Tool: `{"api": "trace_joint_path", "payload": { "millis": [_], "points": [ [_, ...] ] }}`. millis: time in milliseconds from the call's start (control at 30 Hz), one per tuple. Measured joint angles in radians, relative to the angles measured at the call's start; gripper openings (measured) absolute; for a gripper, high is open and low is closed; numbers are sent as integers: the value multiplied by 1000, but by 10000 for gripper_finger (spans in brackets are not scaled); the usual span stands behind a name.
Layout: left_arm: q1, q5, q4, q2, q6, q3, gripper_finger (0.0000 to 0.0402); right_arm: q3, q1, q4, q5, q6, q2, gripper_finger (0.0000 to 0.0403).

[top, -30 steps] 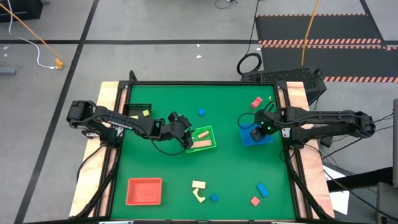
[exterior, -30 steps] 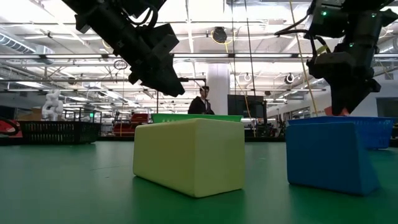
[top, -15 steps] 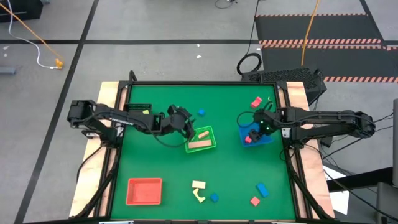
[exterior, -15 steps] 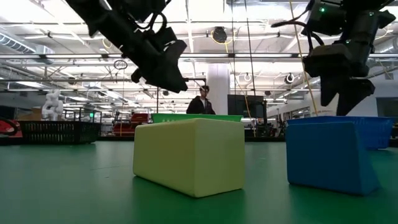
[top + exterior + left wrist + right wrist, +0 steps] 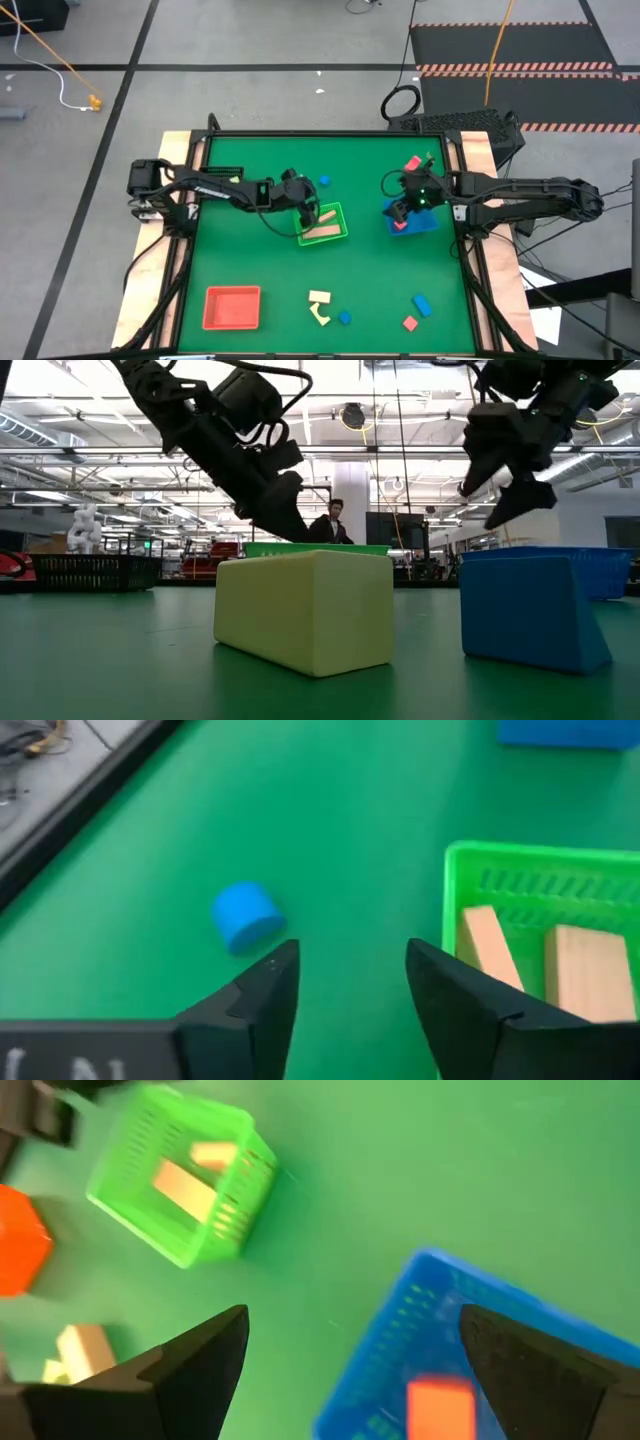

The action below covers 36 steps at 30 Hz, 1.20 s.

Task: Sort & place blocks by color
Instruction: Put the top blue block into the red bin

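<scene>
High view — green tray (image 5: 336,232) with two cream blocks (image 5: 322,233), blue tray (image 5: 425,223) with red block (image 5: 400,224) — both jaws apart.

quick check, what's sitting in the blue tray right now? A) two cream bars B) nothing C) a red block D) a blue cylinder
C: the right wrist view shows a red block lying inside the blue tray, and the high view shows the same red spot below the open right gripper.
</scene>
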<state>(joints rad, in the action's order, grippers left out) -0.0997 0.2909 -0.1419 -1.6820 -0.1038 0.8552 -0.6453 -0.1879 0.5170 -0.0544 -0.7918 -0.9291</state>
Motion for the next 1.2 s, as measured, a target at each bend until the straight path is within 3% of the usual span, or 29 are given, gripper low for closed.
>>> {"api": "trace_joint_path", "payload": {
  "millis": [233, 400, 567, 900, 1067, 1200],
  "points": [
    [-76, -3, -67, -2, -76, 0, 265, 0, 0, -137, 0, 0, 0, 350],
    [-154, -3, -102, -67, -189, 2, 292, 0, 0, -214, 0, 0, 0, 350],
    [-182, -55, -81, -150, -254, 70, 289, 0, 0, -246, 1, 0, 0, 350],
    [-193, -31, 299, -317, -300, 346, 304, 0, 0, -259, 1, 0, -1, 350],
    [-194, -10, 319, -369, -311, 395, 305, 0, 0, -259, 1, 0, -1, 350],
    [-193, -11, 305, -376, -310, 397, 275, 0, 0, -259, 1, 0, -1, 350]
  ]
}}
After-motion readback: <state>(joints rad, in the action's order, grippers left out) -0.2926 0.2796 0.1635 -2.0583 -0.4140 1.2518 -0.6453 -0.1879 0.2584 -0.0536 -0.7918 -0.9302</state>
